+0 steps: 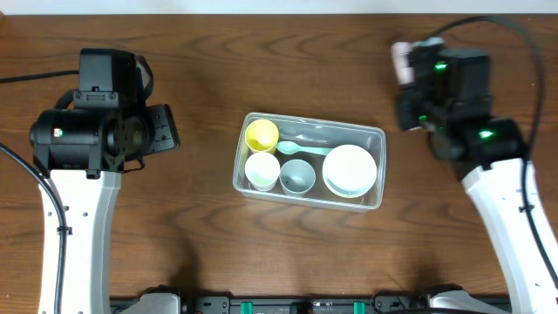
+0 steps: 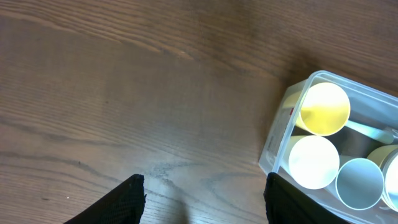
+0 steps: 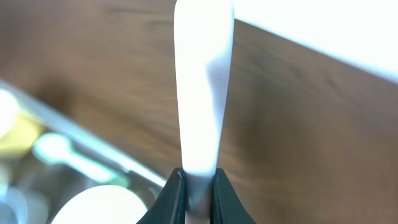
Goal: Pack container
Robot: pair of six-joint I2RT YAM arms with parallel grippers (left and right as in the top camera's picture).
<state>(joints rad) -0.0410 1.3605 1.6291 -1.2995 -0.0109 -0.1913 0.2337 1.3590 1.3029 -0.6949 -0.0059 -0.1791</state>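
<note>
The clear plastic container [image 1: 241, 177] sits at the table's middle. It holds a yellow cup [image 1: 261, 134], a white cup [image 1: 261, 170], a pale blue cup [image 1: 296, 176], a white bowl [image 1: 350, 168] and a green spoon [image 1: 307, 149]. My left gripper [image 2: 205, 182] is open and empty over bare wood, left of the container [image 2: 272, 155]. My right gripper [image 3: 199, 182] is shut on a white utensil handle [image 3: 202, 81], held up above the table behind the container's far right corner. The utensil's other end is hidden; a pale tip [image 1: 401, 59] shows overhead.
The wooden table [image 1: 192, 70] surrounds the container. The table's far edge and a white wall [image 3: 336, 31] show behind the right gripper. Cables run off both arms at the sides.
</note>
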